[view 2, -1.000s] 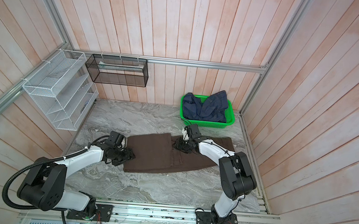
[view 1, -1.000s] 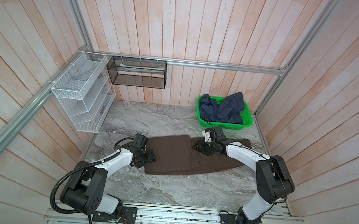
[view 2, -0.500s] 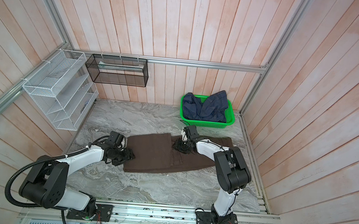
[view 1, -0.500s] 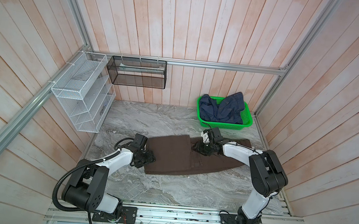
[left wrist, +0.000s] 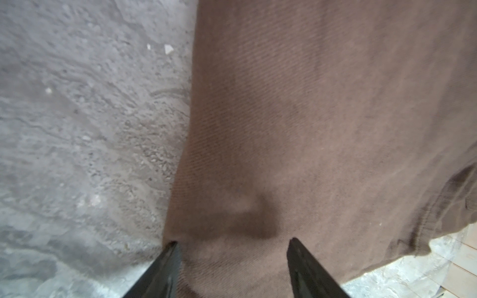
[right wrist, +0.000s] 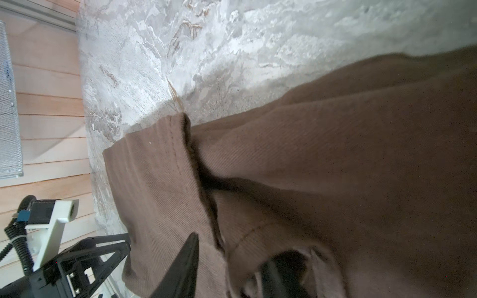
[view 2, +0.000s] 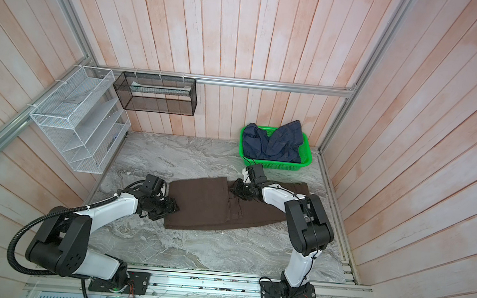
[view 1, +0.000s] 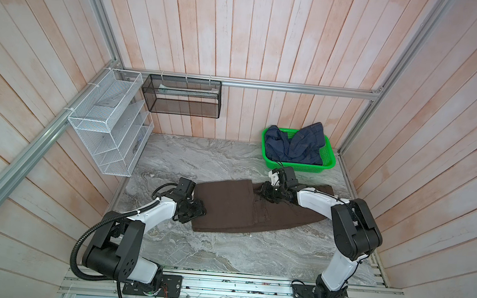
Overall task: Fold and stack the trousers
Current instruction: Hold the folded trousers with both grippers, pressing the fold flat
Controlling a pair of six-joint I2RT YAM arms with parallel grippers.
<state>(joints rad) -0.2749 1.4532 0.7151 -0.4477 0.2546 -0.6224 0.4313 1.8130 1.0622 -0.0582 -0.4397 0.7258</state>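
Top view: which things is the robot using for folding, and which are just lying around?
For the job: brown trousers; left pincer and right pincer, both at them.
Just lying about: blue garment in the green basket; white wire rack; black mesh basket on the wall.

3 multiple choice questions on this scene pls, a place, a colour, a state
1. Where is the basket? A) far right corner B) near left corner C) centre
2. Colour of the garment in it? A) white B) navy blue C) red
3. The trousers lie A) rolled up B) stuffed in the basket C) flat, one end folded over
1 A, it stands far back on the right; 2 B, dark blue cloth fills it; 3 C, a hem edge crosses the middle.
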